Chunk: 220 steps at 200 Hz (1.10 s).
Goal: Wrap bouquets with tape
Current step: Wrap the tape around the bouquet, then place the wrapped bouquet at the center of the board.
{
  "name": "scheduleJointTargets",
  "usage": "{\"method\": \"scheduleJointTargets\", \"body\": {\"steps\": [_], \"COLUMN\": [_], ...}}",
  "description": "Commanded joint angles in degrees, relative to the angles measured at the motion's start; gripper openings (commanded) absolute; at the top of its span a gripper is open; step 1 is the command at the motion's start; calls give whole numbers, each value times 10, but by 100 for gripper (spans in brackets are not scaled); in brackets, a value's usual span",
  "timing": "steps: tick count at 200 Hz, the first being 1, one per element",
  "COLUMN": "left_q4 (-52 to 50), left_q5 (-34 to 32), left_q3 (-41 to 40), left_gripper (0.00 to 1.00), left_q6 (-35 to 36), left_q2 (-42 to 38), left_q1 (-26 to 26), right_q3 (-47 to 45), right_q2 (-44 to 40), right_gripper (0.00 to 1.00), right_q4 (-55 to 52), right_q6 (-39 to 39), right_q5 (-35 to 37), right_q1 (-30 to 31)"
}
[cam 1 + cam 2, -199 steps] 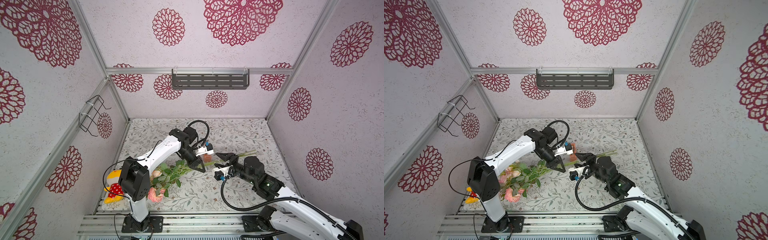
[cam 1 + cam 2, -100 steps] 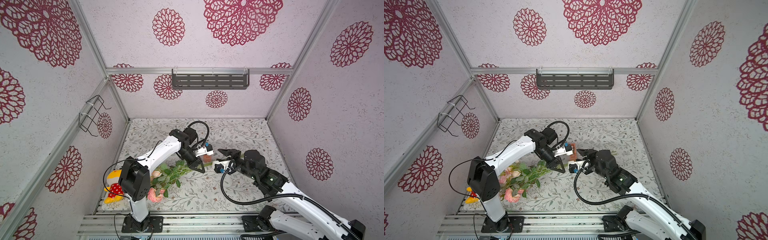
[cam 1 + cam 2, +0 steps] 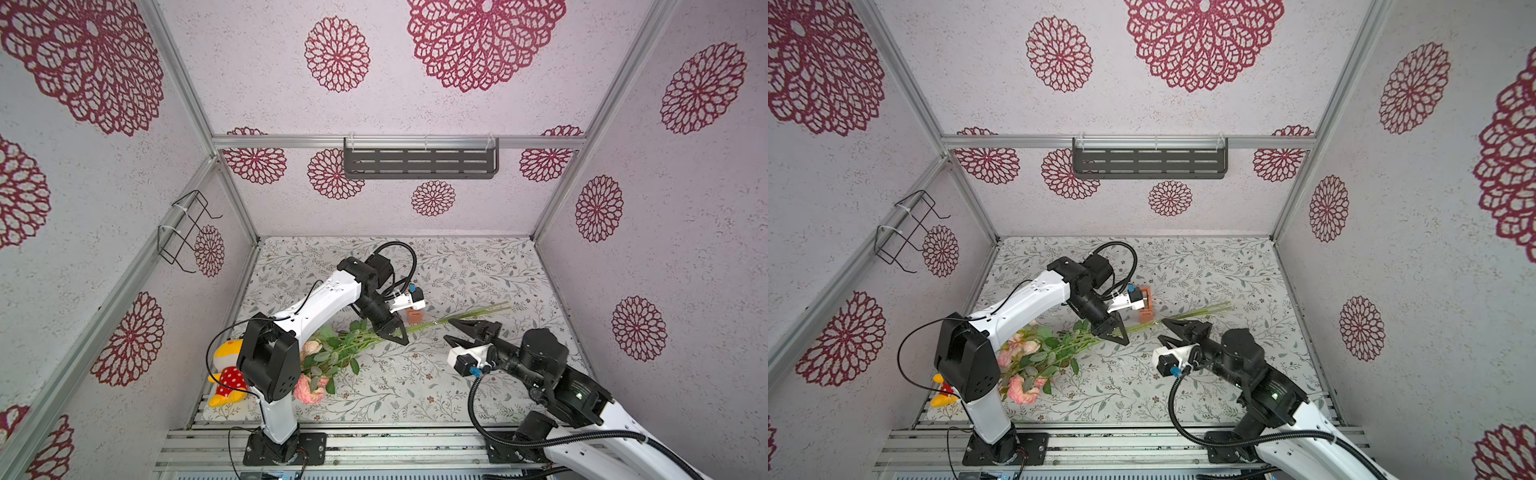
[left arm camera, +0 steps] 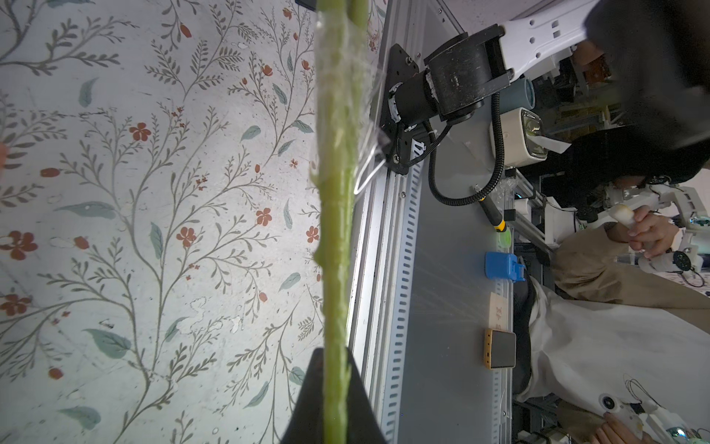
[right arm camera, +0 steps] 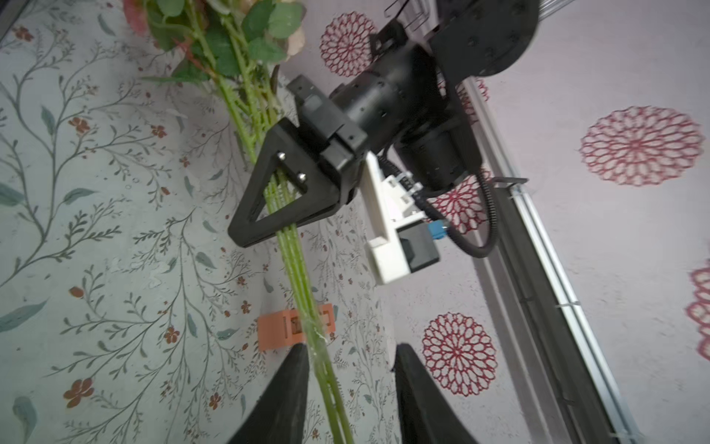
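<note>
Pinning bouquet [image 3: 345, 349] stems in clamped left claw [image 3: 395, 336], straddling them with parted right claw [image 3: 448, 329].
Risks peeling tape [image 4: 340, 69], splaying stems if closed off-centre.

Clock set on the table [image 3: 457, 266] in a top view, 12 = back wall. Middle barred 8 to 2 by the bouquet [image 3: 332, 353]; low path across blocked. At centre the left gripper [image 3: 397, 334] clamps the stems; left arm [image 3: 324, 299] fills 7–11. The tape [image 3: 414, 316] sits just 12-side of stems, by that gripper. At 3 the right gripper [image 3: 446, 328] straddles stems, jaws apart; right arm [image 3: 573, 390] covers 4–5. Edge at 8: plush toy [image 3: 226, 365]. Bare: 12–2 back strip, 6 front.
</note>
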Motion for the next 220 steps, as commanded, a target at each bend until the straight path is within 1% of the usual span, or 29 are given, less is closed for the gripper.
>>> {"method": "scheduleJointTargets", "body": {"steps": [1, 21, 28, 34, 40, 85, 104, 118, 136, 141, 151, 163, 175, 191, 209, 220], "left_q4": [-12, -14, -16, -17, -17, -25, -23, -21, -29, -33, -37, -39, -39, -39, -37, -39], "left_q5": [6, 7, 7, 7, 6, 9, 7, 7, 7, 7, 6, 3, 4, 3, 4, 5], "left_q3": [16, 19, 21, 22, 23, 25, 23, 26, 39, 44, 51, 55, 57, 57, 59, 60], "left_gripper": [0, 0, 0, 0, 0, 0, 0, 0, 0, 0, 0, 0, 0, 0, 0, 0], "left_q6": [5, 5, 6, 7, 7, 12, 12, 11, 13, 13, 14, 15, 14, 14, 13, 13], "left_q2": [9, 11, 11, 11, 12, 17, 16, 16, 23, 25, 30, 33, 32, 32, 33, 34], "left_q1": [4, 4, 4, 4, 4, 4, 4, 4, 5, 6, 6, 6, 6, 7, 8, 10], "right_q3": [19, 14, 15, 17, 19, 38, 64, 85, 87, 86, 85, 87, 92, 93, 97, 101], "right_q2": [56, 78, 83, 88, 93, 143, 167, 184, 189, 191, 196, 203, 210, 214, 217, 224], "right_gripper": [36, 31, 31, 34, 34, 34, 34, 33, 31, 29, 22, 20, 14, 11, 0, 0], "right_q4": [-6, 35, 43, 47, 48, 31, 9, -16, -16, -13, -14, -19, -30, -32, -37, -41], "right_q6": [-15, -28, -32, -35, -36, -48, -45, -43, -49, -50, -51, -50, -47, -45, -45, -41], "right_q5": [32, 50, 51, 50, 52, 91, 105, 109, 104, 103, 106, 110, 113, 116, 120, 134], "right_q1": [3, 3, 3, 3, 3, 3, 3, 6, 8, 9, 11, 14, 17, 18, 22, 24]}}
